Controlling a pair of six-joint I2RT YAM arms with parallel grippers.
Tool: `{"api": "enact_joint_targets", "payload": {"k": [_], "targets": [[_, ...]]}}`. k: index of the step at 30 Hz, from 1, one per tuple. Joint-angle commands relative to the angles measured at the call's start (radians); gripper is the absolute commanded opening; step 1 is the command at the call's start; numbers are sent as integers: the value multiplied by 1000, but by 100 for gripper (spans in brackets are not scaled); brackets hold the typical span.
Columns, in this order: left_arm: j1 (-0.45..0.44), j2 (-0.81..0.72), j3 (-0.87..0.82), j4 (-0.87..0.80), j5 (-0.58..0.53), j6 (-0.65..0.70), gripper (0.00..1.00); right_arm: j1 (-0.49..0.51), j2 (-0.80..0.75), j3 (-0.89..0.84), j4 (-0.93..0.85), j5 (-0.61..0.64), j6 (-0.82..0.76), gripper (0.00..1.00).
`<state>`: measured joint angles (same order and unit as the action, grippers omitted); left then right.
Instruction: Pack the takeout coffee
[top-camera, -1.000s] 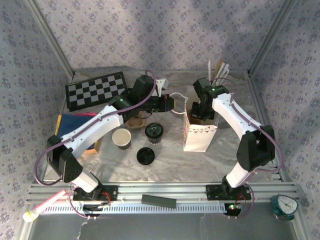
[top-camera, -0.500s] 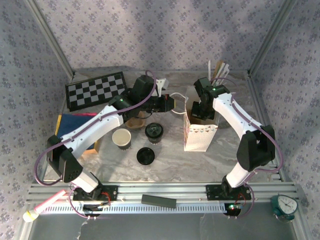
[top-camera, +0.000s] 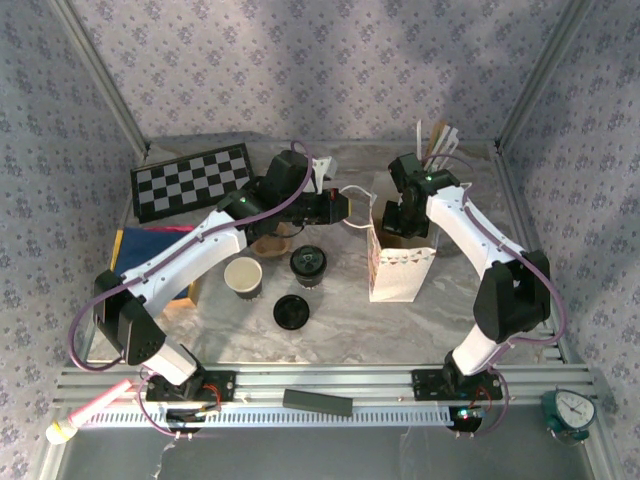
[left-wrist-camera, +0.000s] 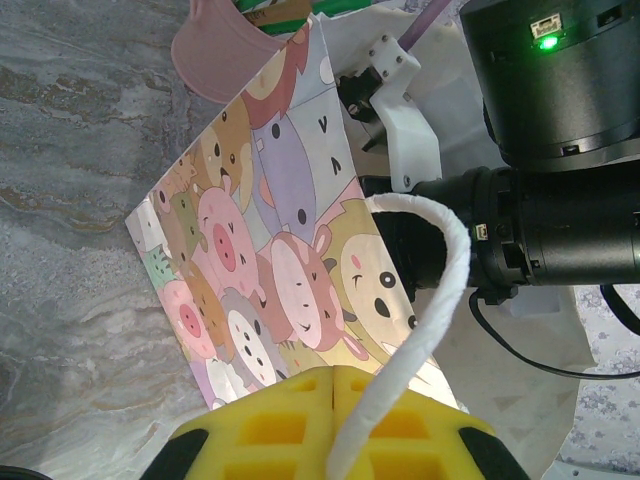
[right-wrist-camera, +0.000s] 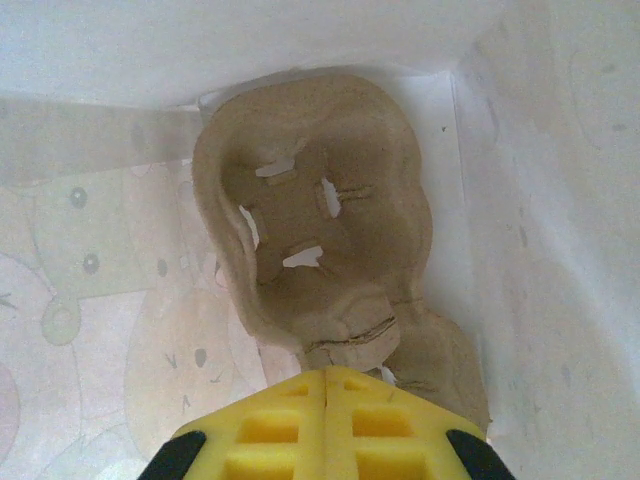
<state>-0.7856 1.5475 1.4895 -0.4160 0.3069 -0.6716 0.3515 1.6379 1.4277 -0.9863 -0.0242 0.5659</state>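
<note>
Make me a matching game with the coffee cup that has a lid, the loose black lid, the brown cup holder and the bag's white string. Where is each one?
Things:
1. takeout coffee
2. loose lid
3. cup carrier
4. bag handle

Places:
A. inside the paper bag
B. pinched in the left tool
C. standing on the table between the open cup and the bag
D. lying flat, nearest the arm bases

Pairs: 1-C, 2-D, 3-A, 4-B

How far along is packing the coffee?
Done: the pulp carrier sits inside the bag. In hand: left gripper holds the bag's rope handle; right gripper is down in the bag, shut. Left: the takeout coffee stands on the table, unpacked.
</note>
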Motion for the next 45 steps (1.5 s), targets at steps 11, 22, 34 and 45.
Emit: {"api": "enact_joint_targets", "payload": {"k": [11, 22, 34, 45], "targets": [[0, 9, 7, 3, 23, 9, 0, -2, -54, 6, -28, -7, 22, 0], [-1, 9, 5, 3, 26, 10, 0, -7, -53, -25, 34, -26, 32, 0], [0, 11, 3, 5, 35, 7, 0, -17, -44, -33, 95, -35, 50, 0], [0, 11, 5, 2, 35, 9, 0, -17, -24, -30, 120, -39, 54, 0]]}}
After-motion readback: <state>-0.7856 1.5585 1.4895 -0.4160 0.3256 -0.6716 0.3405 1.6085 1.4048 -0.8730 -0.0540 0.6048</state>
